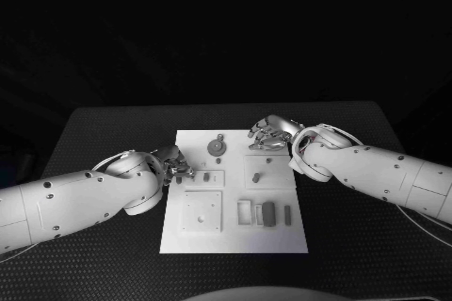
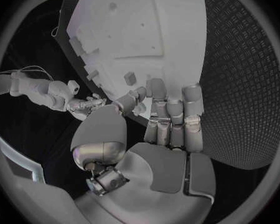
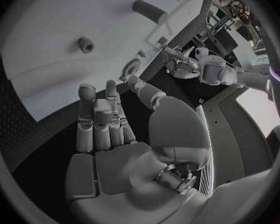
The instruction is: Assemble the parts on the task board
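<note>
A white task board [image 1: 236, 239] lies flat in the middle of a black table [image 1: 113, 125] whose surface has a fine raised-dot texture. The board is a smooth rectangular plate with shallow square recesses and low raised frames. Near its far edge a round, gear-like disc [image 1: 217, 146] lies flat, with a small dark peg [image 1: 219, 161] just in front of it. On the right half a short upright peg [image 1: 255, 177] stands in a square frame. At the near right, a thick grey cylinder and a thin grey bar lie side by side, beside two open rectangular boxes [image 1: 244, 211]. At the near left sits a square plate [image 1: 202, 211] with small holes.

The left hand [image 1: 175, 164] rests at the board's left edge, its silver fingers [image 2: 170, 109] together and bent down over the rim. The head view shows a small dark part at its fingertips, but whether the hand is grasping it or only touching it cannot be told.

The right hand [image 1: 271, 132] hovers over the board's far right corner with its fingers [image 3: 97, 115] curled inward; the right wrist view shows nothing plainly between them, and they are not clenched. Both white arms have smooth shells dotted with small screws, and each partly covers the board edge beneath it.
</note>
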You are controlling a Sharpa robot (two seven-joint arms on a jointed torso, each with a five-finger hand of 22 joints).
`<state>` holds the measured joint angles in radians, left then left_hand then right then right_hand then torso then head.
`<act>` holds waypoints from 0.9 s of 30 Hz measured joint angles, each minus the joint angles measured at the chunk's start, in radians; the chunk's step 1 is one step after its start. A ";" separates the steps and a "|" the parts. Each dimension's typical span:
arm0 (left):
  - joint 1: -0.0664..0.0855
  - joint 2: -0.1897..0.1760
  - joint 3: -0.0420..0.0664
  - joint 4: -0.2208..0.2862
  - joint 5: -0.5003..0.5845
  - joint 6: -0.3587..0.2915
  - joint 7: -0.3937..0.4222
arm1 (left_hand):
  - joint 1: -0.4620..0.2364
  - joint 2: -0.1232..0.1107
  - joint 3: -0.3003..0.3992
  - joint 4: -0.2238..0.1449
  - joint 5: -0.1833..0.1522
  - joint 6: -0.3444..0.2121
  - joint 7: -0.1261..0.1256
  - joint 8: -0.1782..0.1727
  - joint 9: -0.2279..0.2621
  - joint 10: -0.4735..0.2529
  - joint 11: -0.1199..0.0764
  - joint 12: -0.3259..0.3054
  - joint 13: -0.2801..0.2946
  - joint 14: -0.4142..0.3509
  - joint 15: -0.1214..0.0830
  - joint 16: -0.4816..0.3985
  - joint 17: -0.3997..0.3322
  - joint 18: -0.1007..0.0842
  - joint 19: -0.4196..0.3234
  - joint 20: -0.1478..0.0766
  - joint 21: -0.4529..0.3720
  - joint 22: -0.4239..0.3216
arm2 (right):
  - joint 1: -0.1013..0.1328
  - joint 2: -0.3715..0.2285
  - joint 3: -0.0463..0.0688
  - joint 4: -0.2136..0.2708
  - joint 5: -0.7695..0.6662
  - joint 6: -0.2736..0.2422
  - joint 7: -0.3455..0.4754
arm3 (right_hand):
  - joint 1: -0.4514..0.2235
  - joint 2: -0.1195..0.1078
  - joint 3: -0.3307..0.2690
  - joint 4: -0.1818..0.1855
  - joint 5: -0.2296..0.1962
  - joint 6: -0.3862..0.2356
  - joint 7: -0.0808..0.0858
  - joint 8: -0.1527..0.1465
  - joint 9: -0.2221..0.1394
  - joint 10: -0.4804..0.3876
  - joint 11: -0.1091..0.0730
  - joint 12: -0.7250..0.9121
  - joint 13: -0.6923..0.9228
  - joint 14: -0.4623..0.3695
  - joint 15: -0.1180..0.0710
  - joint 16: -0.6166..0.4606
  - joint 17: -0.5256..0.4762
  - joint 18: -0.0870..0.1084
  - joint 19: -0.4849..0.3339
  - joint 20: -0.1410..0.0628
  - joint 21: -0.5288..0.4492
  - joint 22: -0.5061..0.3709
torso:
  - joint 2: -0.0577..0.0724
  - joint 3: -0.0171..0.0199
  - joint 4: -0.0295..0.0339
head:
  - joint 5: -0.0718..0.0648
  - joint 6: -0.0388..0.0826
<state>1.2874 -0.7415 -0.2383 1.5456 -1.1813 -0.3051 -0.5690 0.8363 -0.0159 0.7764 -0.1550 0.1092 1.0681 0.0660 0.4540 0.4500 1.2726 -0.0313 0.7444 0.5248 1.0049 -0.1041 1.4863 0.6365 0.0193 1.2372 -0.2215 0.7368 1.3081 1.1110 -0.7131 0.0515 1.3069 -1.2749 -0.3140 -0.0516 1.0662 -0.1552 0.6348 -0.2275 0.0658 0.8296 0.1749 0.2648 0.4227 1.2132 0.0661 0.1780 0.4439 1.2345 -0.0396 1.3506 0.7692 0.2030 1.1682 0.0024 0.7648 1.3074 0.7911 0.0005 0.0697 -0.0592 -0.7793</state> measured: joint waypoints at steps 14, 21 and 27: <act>-0.002 0.012 0.001 -0.008 -0.030 0.024 -0.003 | -0.020 -0.006 0.010 0.027 -0.005 0.009 -0.009 0.008 0.008 0.008 -0.009 0.017 -0.007 0.012 -0.007 0.009 -0.002 0.000 0.013 -0.005 0.012 0.000 | 0.000 0.000 0.000 -0.001 0.000 0.000 0.000 | 0.000 0.000 0.000 0.000 0.000 -0.001 -0.002 0.000 -0.001 0.000 0.000 0.000 0.000 0.000 0.000 0.000 0.000 0.000 0.000 0.000 0.000 0.000 | 0.000 0.0000 0.0000 | -0.001 0.000; -0.003 0.018 0.002 -0.012 -0.049 0.030 -0.004 | -0.027 -0.013 0.017 0.036 -0.006 0.015 -0.015 0.008 0.008 0.012 -0.012 0.017 -0.008 0.018 -0.013 0.009 -0.003 0.000 0.024 -0.013 0.012 0.000 | 0.000 0.001 0.000 -0.001 0.000 0.000 0.000 | 0.000 0.000 0.000 0.000 0.000 -0.002 -0.002 0.000 -0.001 0.000 0.000 0.000 0.000 0.001 0.001 0.000 0.000 0.000 -0.001 0.002 0.000 0.000 | 0.000 -0.0002 0.0000 | -0.001 0.000; -0.003 0.020 0.003 -0.010 -0.059 0.043 -0.004 | -0.027 -0.014 0.018 0.037 -0.010 0.019 -0.019 0.010 0.008 0.013 -0.012 0.022 -0.010 0.020 -0.015 0.015 -0.004 0.000 0.025 -0.014 0.016 0.000 | 0.000 0.000 0.000 -0.001 0.000 0.000 0.000 | 0.000 0.000 0.000 0.000 0.000 -0.005 0.000 0.000 -0.001 -0.002 -0.002 0.000 0.000 0.002 0.002 0.000 0.000 0.000 -0.001 0.002 0.000 0.000 | 0.000 -0.0002 0.0000 | -0.002 0.000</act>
<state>1.2842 -0.7219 -0.2358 1.5356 -1.2407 -0.2622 -0.5730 0.8089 -0.0297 0.7939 -0.1178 0.0995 1.0869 0.0474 0.4644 0.4580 1.2851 -0.0438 0.7666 0.5149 1.0249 -0.1192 1.5016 0.6329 0.0193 1.2620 -0.2358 0.7524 1.3077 1.1110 -0.7126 0.0515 1.3056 -1.2748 -0.3140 -0.0515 1.0661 -0.1552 0.6348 -0.2275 0.0658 0.8248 0.1744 0.2648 0.4219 1.2114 0.0643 0.1780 0.4438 1.2362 -0.0379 1.3506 0.7692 0.2030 1.1668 0.0040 0.7648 1.3074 0.7912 0.0003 0.0697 -0.0615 -0.7797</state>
